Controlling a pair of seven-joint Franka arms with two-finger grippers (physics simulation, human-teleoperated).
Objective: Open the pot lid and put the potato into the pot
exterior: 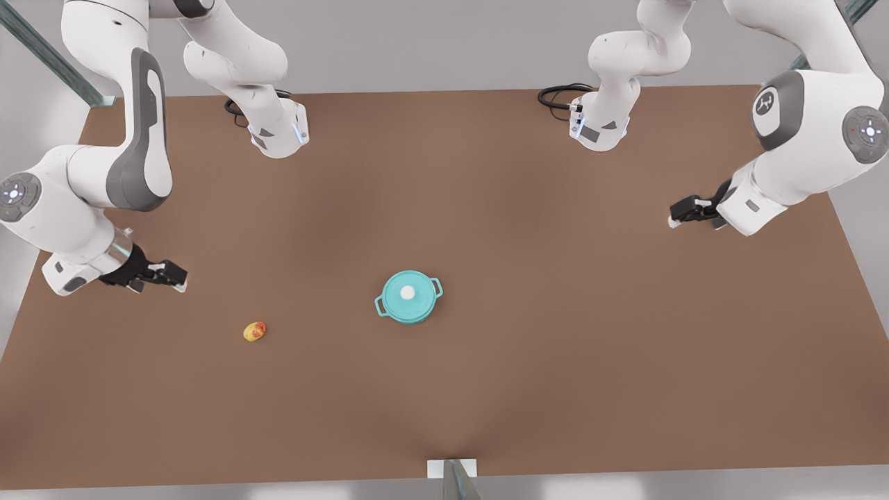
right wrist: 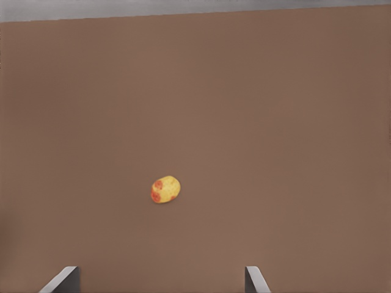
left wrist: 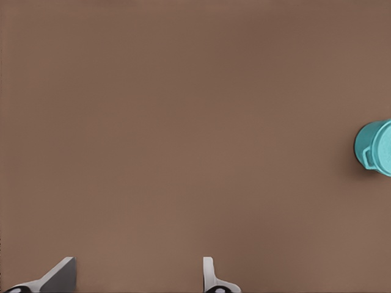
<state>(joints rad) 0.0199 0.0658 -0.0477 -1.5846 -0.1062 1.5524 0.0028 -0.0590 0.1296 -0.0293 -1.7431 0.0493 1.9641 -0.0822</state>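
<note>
Both halves of the job lie ahead of me, by my reading: the pot lid [exterior: 408, 294] sits flat on the pot [exterior: 409, 298], white knob up, and the potato [exterior: 255, 331] lies on the bare worktop [exterior: 555, 361], well apart from the pot at about its 8 o'clock in the front view. Lifting the lid comes first, then carrying the potato over.

Starting at the front view's left, my right end effector [exterior: 161, 275] hangs above the worktop at roughly 10 o'clock from the potato, near it but not over it. Its fingers are spread wide and hold nothing (the right wrist view has the potato [right wrist: 164, 189] lying ahead of the parted tips [right wrist: 66, 279]).

Over at the front view's right, my left end effector [exterior: 682, 211] waits at about 2 o'clock from the pot, well apart from it, wrist angled in towards the middle of the worktop. Its fingers [left wrist: 61, 278] are likewise released and empty, and the pot [left wrist: 377, 148] sits far off at the edge of the left wrist view.
</note>
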